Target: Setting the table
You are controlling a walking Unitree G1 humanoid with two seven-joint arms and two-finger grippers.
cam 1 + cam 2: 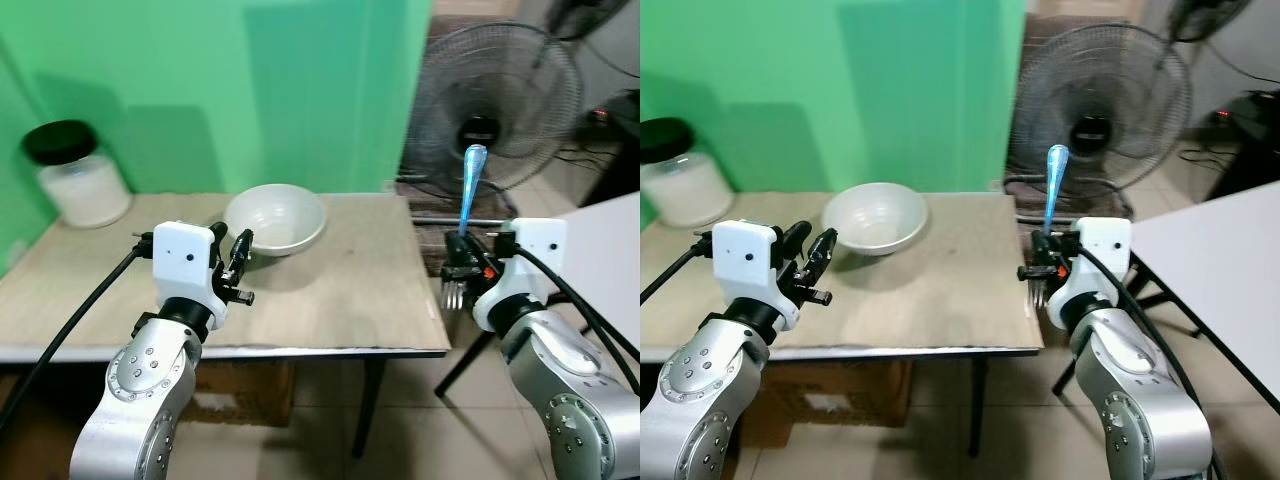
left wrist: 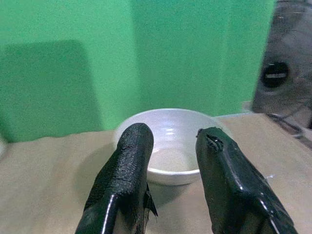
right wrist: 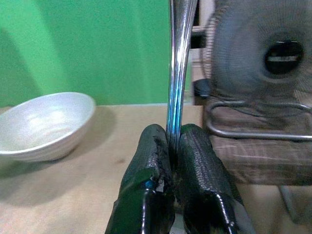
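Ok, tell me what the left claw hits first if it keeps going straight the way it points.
Most likely the bowl. The left claw is open and, in its wrist view, the bowl sits right between and beyond its fingers on the table. Depth is hard to judge, but nothing else seems to lie between them.

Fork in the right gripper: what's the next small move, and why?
Probably swing the right gripper left over the table, toward the spot beside the bowl. It is shut on the fork, held upright with tines down, just off the table's right edge; the left gripper is open near the bowl.

No readable text, labels or numbers anywhere.
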